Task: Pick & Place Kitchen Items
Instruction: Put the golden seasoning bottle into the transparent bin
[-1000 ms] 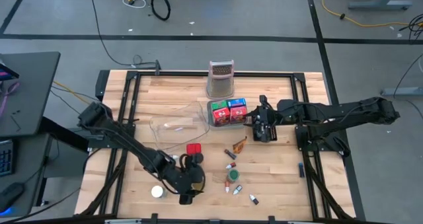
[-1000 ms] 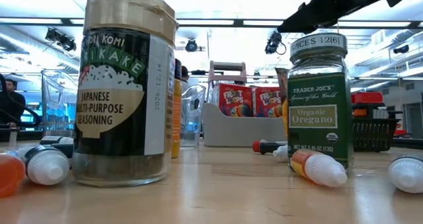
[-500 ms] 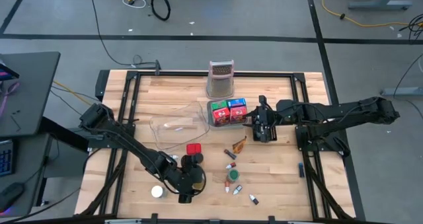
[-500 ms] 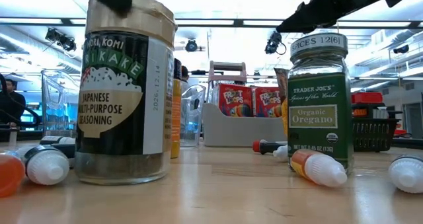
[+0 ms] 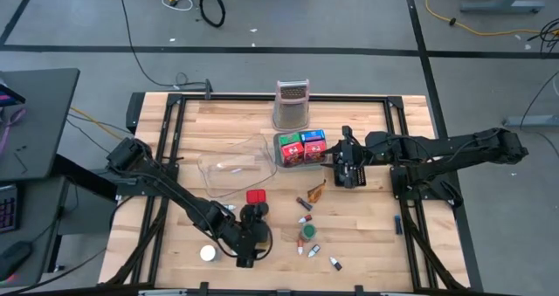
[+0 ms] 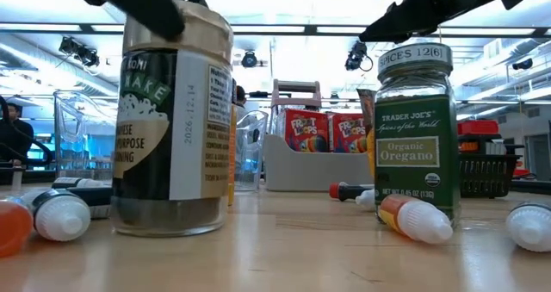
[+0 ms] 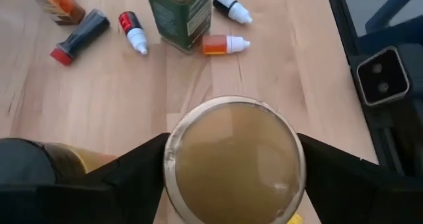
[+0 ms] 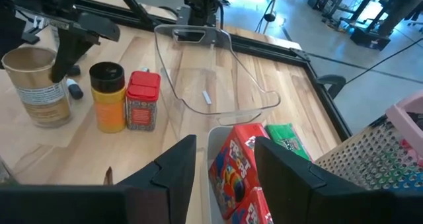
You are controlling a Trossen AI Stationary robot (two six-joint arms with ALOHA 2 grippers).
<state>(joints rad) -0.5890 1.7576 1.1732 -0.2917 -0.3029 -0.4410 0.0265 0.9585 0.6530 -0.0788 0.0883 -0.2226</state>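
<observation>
the furikake seasoning jar (image 6: 172, 120) is standing upright near the front edge of the table (image 5: 367, 121), left of centre, with its tan lid (image 7: 234, 159) facing the left wrist camera. the left gripper (image 7: 232, 168) is straddling that jar from above, its two dark fingers (image 7: 135, 174) sitting spread wide on either side of the lid; whether they are pressing on the glass cannot be told. just beside the jar are standing a yellow bottle with a black cap (image 8: 108, 97) and a red-lidded spice tin (image 8: 142, 100). further right, an oregano jar (image 6: 413, 137) is standing among small dropper bottles (image 7: 225, 45) lying on the wood. the right gripper (image 8: 221, 164) is hovering with its fingers parted over the grey tray (image 5: 285, 162) holding red and green cereal boxes (image 5: 301, 148), gripping nothing. a clear tray (image 5: 231, 169) is lying between the two arms, and the metal grater (image 5: 293, 104) is standing at the back.
</observation>
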